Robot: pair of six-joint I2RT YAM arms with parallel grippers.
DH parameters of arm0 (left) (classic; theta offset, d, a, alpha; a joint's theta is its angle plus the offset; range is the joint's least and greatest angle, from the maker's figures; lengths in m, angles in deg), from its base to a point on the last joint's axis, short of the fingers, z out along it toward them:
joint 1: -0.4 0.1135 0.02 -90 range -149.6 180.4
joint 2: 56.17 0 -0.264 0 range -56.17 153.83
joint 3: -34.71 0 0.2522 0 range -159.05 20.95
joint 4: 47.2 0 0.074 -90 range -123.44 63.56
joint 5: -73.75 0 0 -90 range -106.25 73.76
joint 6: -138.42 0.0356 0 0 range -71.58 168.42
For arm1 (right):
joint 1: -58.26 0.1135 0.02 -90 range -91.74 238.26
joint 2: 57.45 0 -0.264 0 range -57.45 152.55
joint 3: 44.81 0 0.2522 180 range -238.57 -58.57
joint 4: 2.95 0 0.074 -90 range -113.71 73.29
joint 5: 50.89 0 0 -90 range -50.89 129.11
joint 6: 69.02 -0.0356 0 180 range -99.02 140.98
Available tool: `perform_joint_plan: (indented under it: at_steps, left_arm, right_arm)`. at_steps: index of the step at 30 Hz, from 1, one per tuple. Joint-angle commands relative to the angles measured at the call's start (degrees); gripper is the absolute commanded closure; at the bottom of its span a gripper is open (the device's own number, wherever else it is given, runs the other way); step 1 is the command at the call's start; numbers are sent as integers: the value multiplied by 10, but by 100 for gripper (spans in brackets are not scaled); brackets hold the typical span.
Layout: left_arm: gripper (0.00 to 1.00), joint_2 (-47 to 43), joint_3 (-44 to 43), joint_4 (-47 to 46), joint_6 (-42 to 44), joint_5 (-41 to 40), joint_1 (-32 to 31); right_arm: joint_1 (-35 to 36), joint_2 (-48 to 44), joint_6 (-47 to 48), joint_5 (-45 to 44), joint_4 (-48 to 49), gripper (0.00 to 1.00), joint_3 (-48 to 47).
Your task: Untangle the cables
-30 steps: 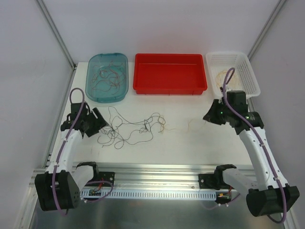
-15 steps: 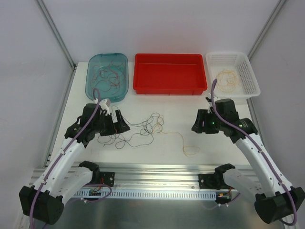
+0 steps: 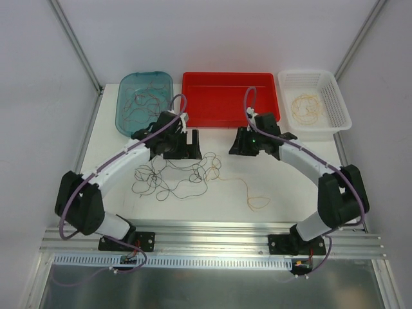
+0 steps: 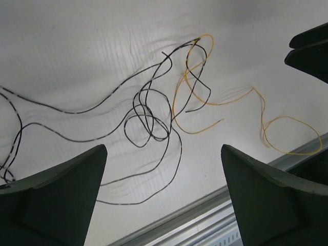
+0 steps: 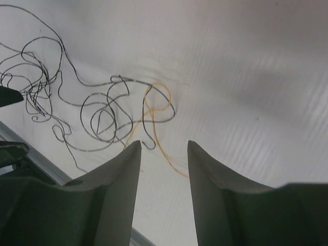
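Note:
A tangle of thin dark cables (image 3: 172, 180) lies on the white table left of centre. A thin yellow cable (image 3: 258, 203) trails right from it and ends in a small loop. My left gripper (image 3: 192, 145) hovers over the tangle's far edge, open and empty. My right gripper (image 3: 236, 143) hovers just right of it, open and empty. In the left wrist view the wide-open gripper (image 4: 163, 149) looks down on dark loops (image 4: 148, 120) crossed by the yellow cable (image 4: 193, 84). In the right wrist view the gripper (image 5: 164, 144) is above dark loops (image 5: 102, 115) and a yellow strand (image 5: 154, 102).
A teal tray (image 3: 126, 82) with several thin cables stands at the back left. A red tray (image 3: 230, 116) stands at the back centre. A white basket (image 3: 335, 90) at the back right holds a coiled yellow cable (image 3: 304, 105). A metal rail (image 3: 212, 228) runs along the near edge.
Both arms have swung in from the table's sides to its middle, over the tangle. The yellow cable, first stretched toward the right gripper, now lies slack with a loop.

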Motion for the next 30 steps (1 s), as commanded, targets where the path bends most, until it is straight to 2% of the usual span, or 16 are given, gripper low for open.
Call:
perform_joint_plan:
  at_steps: [1, 5, 11, 17, 21, 23, 24, 26, 27, 28, 30]
  left_arm:
    - [5, 70, -56, -31, 20, -19, -13]
    - [8, 168, -95, -36, 22, -21, -18]
    - [12, 236, -118, -51, 23, -17, -28]
    - [21, 275, -118, -61, 18, -20, -35]
    - [33, 287, -103, -70, 8, -22, -38]
    - [42, 290, -97, -73, 6, -29, -38]
    - [45, 290, -90, -75, 4, -32, -38]
    - [59, 289, -83, -78, 4, -40, -38]
    - [67, 288, -77, -77, 4, -45, -38]
    - [82, 285, -72, -77, 3, -51, -38]
    - [99, 282, -61, -77, 4, -67, -38]
  right_arm:
    - [2, 56, -36, 47, 113, 55, -34]
    - [5, 121, -50, 70, 150, 55, -48]
    - [12, 186, -54, 87, 181, 57, -51]
    - [16, 215, -63, 102, 209, 66, -40]
    - [17, 225, -71, 112, 229, 77, -34]
    - [17, 225, -72, 114, 233, 81, -29]
    - [18, 223, -71, 115, 235, 87, -25]
    - [16, 217, -67, 118, 237, 94, -21]
    - [15, 213, -65, 119, 235, 99, -19]
    - [13, 198, -65, 119, 233, 99, -12]
    - [6, 174, -58, 117, 225, 99, -2]
